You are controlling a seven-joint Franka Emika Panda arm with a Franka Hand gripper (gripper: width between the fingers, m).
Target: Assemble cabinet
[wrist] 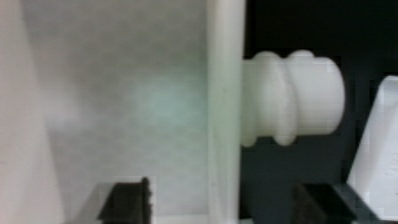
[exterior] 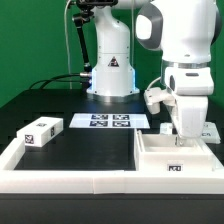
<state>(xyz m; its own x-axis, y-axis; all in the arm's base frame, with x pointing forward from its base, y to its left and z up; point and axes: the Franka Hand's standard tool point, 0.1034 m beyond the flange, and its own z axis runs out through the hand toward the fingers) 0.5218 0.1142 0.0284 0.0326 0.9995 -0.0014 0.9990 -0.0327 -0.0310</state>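
Note:
The cabinet's large hollow white body (exterior: 176, 160) lies at the front on the exterior view's right, one tag on its near face. My gripper (exterior: 186, 128) hangs over its far wall. In the wrist view the gripper (wrist: 231, 205) is open and straddles a thin white wall (wrist: 222, 100), with one dark finger (wrist: 128, 200) on each side and a gap to both. A ribbed white knob (wrist: 294, 95) sticks out of that wall. A small tagged white block (exterior: 40, 131) lies at the exterior view's left, far from the gripper.
The marker board (exterior: 108, 121) lies flat in front of the robot's base (exterior: 110, 75). A low white rim (exterior: 70, 178) edges the black table along the front and left. Another white part (exterior: 208, 131) sits behind the body at the far right.

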